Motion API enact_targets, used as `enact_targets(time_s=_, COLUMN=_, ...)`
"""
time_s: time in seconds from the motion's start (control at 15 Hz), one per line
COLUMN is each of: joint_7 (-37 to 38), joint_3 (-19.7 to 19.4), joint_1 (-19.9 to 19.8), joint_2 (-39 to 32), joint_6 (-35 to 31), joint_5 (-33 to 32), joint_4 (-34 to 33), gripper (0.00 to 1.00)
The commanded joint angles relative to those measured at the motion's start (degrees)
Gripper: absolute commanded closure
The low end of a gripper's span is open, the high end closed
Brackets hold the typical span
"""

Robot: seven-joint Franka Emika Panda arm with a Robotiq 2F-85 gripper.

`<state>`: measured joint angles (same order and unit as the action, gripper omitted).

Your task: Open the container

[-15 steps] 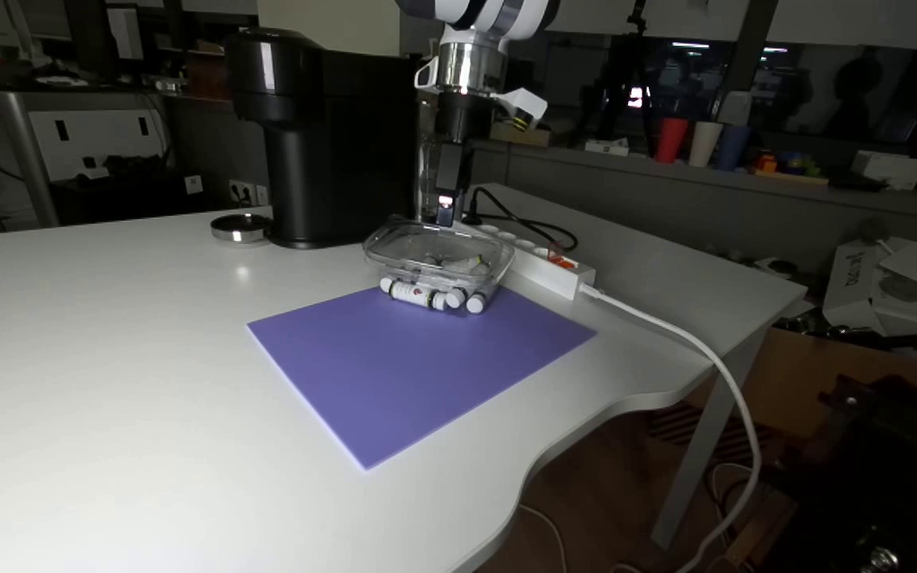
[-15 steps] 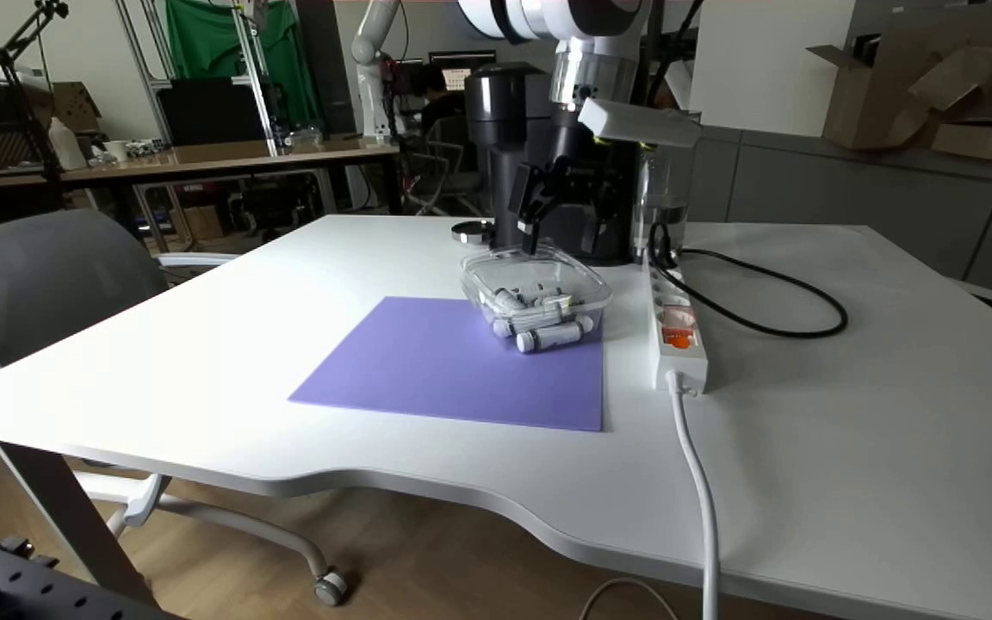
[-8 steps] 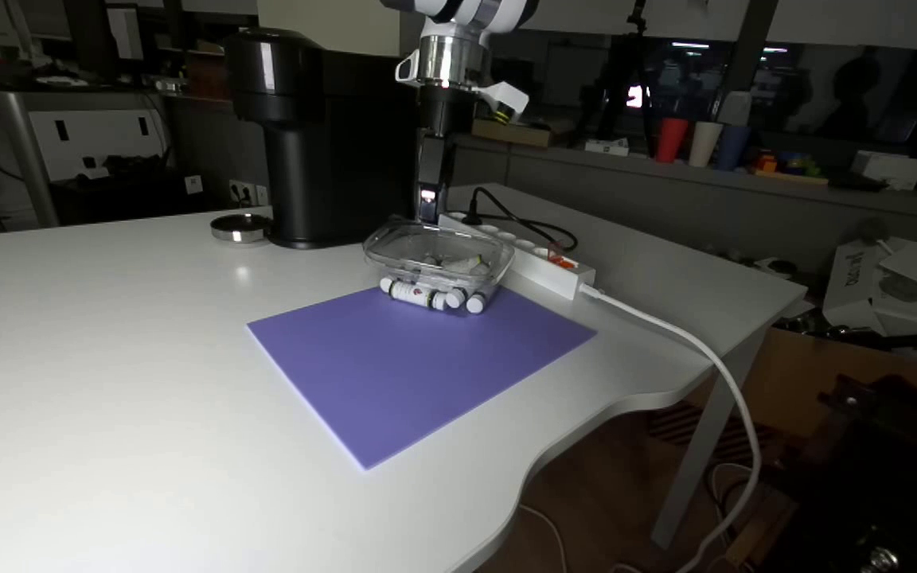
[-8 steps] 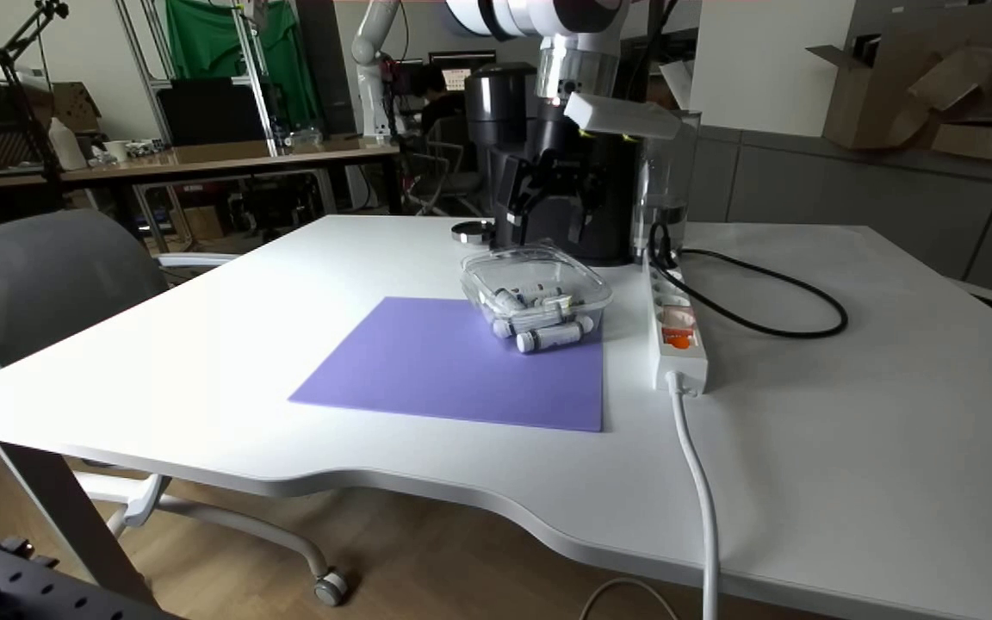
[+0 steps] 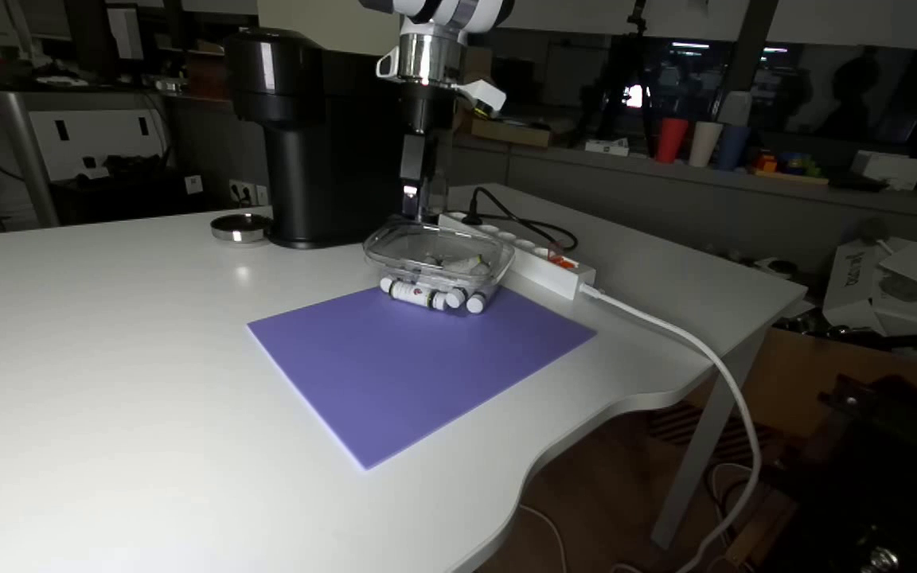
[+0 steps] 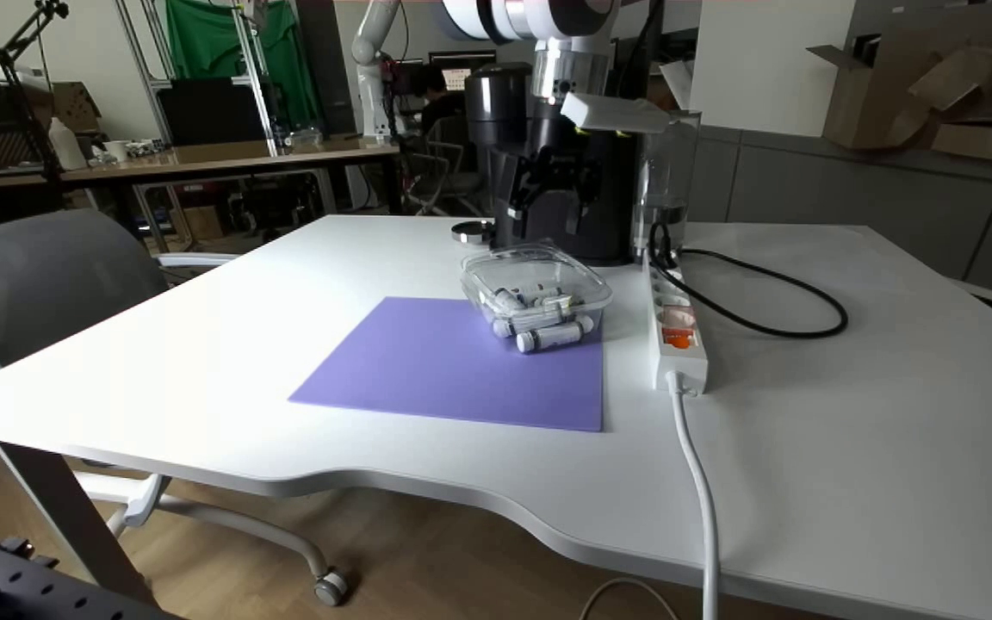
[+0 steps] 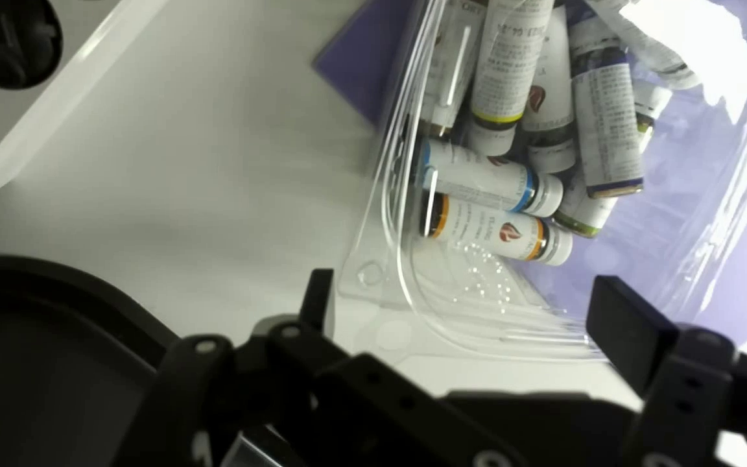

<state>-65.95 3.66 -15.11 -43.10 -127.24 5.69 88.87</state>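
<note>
The container is a clear plastic box with a rounded rim. It stands on the back corner of the purple mat in both exterior views [image 5: 383, 253] [image 6: 580, 277]. In the wrist view the container [image 7: 445, 285] has a clear top with glare and a corner tab. Small white-labelled bottles [image 7: 500, 227] lie inside. The lid looks closed, but clear plastic makes this hard to tell. My gripper [image 7: 471, 305] is open and empty, its fingers on either side of the near corner in the wrist view. In the exterior views the gripper [image 5: 412, 208] [image 6: 545, 215] is above and behind the container, apparently apart from it.
A tall black machine [image 5: 347, 151] stands close behind the gripper. A white power strip [image 6: 677, 336] with a black cable [image 6: 771, 323] lies beside the container. A round metal dish [image 5: 240, 229] stands near the machine. The purple mat [image 6: 453, 370] extends in front.
My gripper has moved away from the container's back rim, back toward the black machine and slightly up. It stays open. The container has not moved.
</note>
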Motion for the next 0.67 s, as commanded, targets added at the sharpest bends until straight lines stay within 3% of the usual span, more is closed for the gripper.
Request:
enact_targets(time_s=0.0, joint_7=0.52, joint_3=-0.1, joint_1=0.0, joint_2=-0.46, joint_6=0.59, joint_5=-0.17, joint_4=-0.81, gripper=0.0)
enact_targets(time_s=0.6, joint_7=2.05, joint_3=-0.51, joint_1=0.21, joint_2=-4.73, joint_6=3.38, joint_5=-0.21, joint_4=-5.22, gripper=0.0)
